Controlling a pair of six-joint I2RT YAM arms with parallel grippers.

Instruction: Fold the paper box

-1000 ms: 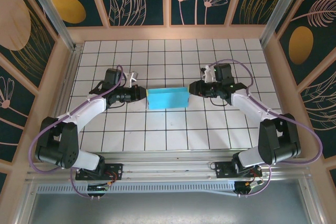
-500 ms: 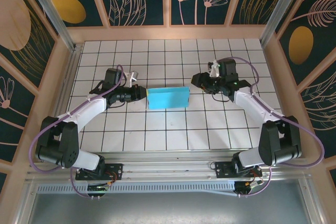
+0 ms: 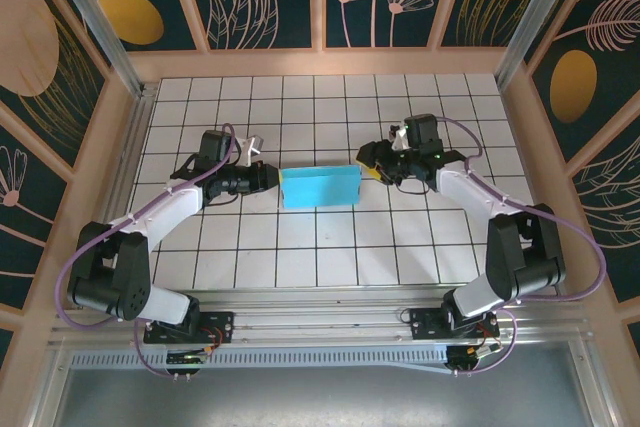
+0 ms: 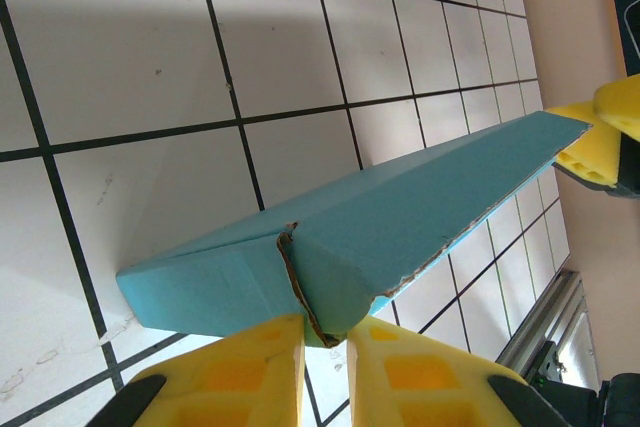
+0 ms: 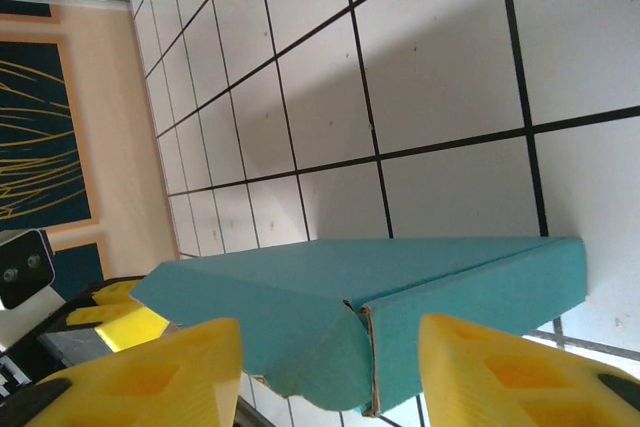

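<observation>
The paper box (image 3: pixel 319 187) is a turquoise shallow rectangle lying in the middle of the tiled table. My left gripper (image 3: pixel 272 179) meets its left end. In the left wrist view the yellow fingers (image 4: pixel 230 372) are shut on the curved end flap of the box (image 4: pixel 400 217). My right gripper (image 3: pixel 368 165) is at the right end. In the right wrist view it (image 5: pixel 328 337) stands open, and the box (image 5: pixel 420 277) lies between its spread fingers (image 5: pixel 150 377) without touching them.
The white gridded table (image 3: pixel 320 247) is ringed by a wooden wall frame (image 3: pixel 320 62). An aluminium rail (image 3: pixel 330 302) runs along the near edge above the arm bases. Free tiles lie in front of and behind the box.
My right gripper has opened and let go of the box's right end, drawn back a little, then come close to it again. The left gripper and the box have stayed put.
</observation>
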